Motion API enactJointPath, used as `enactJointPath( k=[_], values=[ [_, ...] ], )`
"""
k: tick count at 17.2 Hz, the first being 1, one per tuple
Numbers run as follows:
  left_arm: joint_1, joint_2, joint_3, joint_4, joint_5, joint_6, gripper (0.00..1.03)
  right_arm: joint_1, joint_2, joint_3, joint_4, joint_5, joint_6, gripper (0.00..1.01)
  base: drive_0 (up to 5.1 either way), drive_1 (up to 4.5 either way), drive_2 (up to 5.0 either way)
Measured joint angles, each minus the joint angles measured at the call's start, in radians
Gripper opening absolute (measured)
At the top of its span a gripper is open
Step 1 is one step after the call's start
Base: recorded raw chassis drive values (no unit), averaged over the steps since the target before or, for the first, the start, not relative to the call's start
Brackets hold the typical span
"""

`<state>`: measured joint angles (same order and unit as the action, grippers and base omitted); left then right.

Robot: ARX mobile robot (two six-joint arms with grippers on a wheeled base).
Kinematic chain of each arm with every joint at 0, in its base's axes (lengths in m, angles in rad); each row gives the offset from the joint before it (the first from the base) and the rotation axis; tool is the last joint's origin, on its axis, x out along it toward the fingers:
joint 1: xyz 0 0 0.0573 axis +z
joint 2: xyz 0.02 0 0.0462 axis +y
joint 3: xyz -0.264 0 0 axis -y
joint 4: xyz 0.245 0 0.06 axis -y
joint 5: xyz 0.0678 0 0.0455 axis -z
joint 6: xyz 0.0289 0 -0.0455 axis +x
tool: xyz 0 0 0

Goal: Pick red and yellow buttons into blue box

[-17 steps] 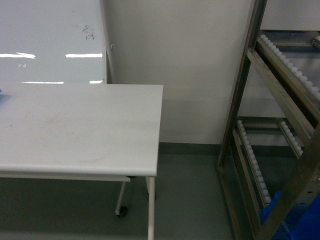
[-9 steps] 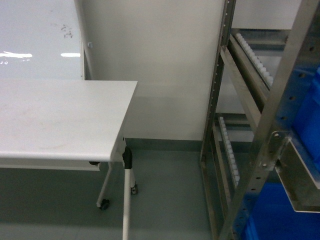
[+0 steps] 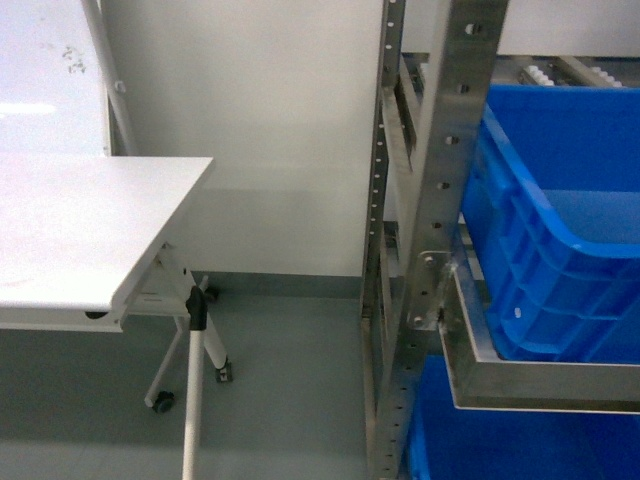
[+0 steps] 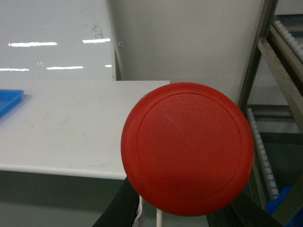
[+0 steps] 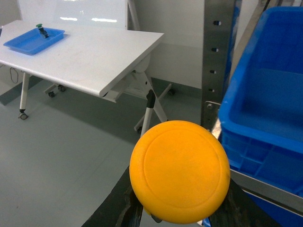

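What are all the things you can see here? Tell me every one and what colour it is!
red button: 1, red cap, close to the left wrist camera, held in the left tool
yellow button: 1, yellow cap, held in the right tool
blue box: at least 2, blue, on the rack shelves
metal rack: 1, grey
table: 1, white, left of the rack
shallow tray: 1, blue, on the table's far end
green button: 1, in that tray
left tool, right tool: dark fingers barely show under the caps
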<state>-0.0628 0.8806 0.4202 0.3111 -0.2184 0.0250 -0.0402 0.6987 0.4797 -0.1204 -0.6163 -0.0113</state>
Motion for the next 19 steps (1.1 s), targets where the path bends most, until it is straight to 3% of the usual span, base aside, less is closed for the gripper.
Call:
enactJointPath(
  k=[19],
  values=[
    [0.000, 0.001, 0.000, -0.003, 0.002, 0.000, 0.24, 0.000, 0.000, 0.000, 0.000, 0.000, 0.000, 0.29, 5.0, -2.37, -2.4]
  ],
)
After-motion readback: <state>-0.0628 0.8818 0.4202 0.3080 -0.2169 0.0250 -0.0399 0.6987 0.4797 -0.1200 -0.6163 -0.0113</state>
